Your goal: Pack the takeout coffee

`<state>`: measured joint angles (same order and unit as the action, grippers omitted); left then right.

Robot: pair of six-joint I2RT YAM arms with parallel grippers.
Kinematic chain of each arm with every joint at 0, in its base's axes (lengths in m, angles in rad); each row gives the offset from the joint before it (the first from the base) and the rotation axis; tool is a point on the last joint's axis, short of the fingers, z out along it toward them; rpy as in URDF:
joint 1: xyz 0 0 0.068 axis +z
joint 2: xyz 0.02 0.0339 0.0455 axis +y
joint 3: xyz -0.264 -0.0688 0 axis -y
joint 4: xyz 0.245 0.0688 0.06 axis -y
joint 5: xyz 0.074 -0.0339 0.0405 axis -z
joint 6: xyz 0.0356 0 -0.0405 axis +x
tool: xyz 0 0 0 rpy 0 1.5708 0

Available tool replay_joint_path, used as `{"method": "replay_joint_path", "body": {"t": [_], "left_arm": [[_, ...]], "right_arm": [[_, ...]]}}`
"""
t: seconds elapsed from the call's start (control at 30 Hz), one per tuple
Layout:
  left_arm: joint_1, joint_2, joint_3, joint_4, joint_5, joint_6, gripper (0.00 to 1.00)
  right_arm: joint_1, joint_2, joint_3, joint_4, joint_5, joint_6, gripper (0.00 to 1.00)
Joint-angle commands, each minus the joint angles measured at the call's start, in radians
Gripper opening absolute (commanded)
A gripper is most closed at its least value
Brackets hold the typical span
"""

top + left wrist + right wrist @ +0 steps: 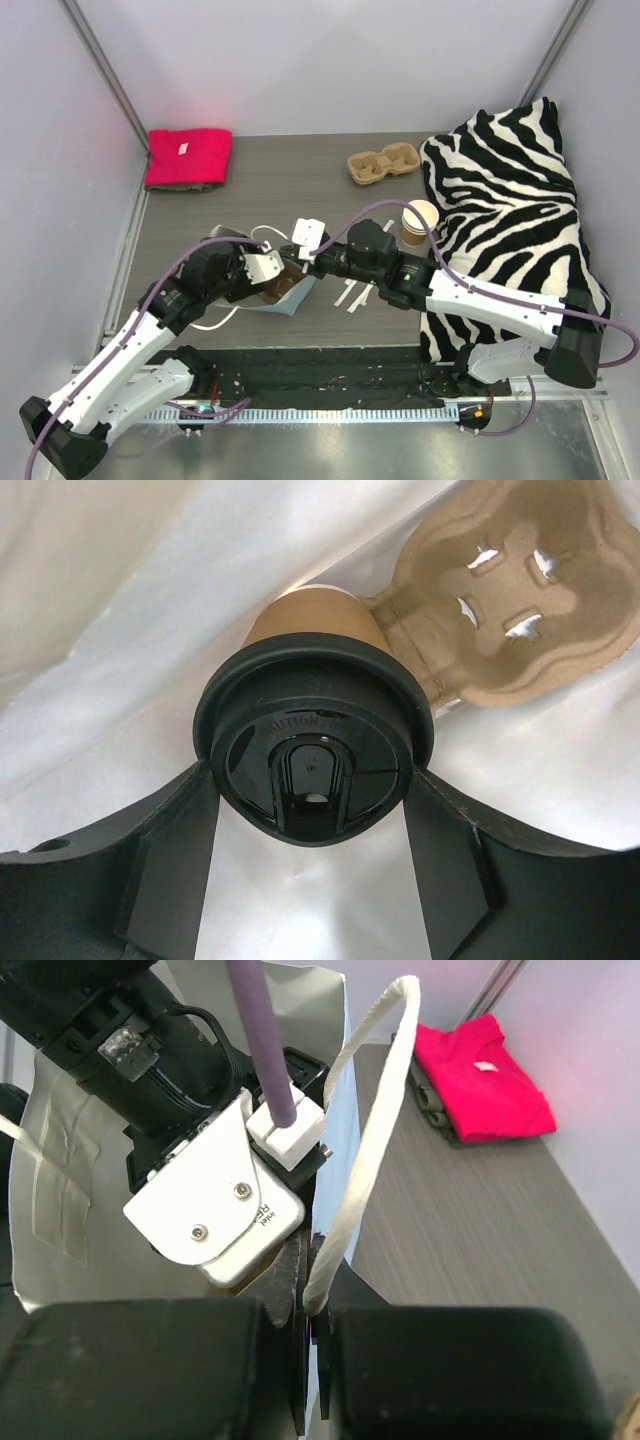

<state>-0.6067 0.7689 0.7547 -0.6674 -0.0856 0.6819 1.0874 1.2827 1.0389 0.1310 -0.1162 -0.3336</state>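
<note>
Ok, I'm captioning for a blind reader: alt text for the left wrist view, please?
A tan paper coffee cup with a black lid, seen lid-first, is gripped at the lid between the black fingers of the left gripper. Behind it, upper right, a brown moulded-pulp cup carrier sits inside the pale paper bag.

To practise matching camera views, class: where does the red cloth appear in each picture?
Top external: red cloth at the far left corner of the table.
Left wrist: not in it.
Right wrist: red cloth upper right, beyond the white handle.
Shared landmark: the paper bag, between the arms from above, filling the left wrist view, left in the right wrist view.
</note>
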Motion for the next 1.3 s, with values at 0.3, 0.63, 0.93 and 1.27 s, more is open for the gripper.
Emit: {"method": "replay_joint_path", "body": {"t": [0.3,0.63,0.93,1.27], "left_arm": [[-0.004,-0.046,-0.048,0.075,-0.059,-0.005,0.39],[-0.004,-0.099,-0.190,0.172,-0.085,-0.034,0.37],[-0.004,-0.085,-0.121,0.083,-0.063,-0.045,0.35],[-0.011,-0.144,-0.002,-0.113,-0.029,0.051,0.34]], "right_arm": [[0.042,-0.043,-0.028,0.160,0.007,-0.225,0.01],[0.054,-0.033,-0.027,0.180,0.024,-0.265,0.01],[0.054,-0.033,-0.036,0.200,0.027,-0.257,0.01],[0.054,-0.033,-0.071,0.223,0.084,-0.349,0.01]]}}
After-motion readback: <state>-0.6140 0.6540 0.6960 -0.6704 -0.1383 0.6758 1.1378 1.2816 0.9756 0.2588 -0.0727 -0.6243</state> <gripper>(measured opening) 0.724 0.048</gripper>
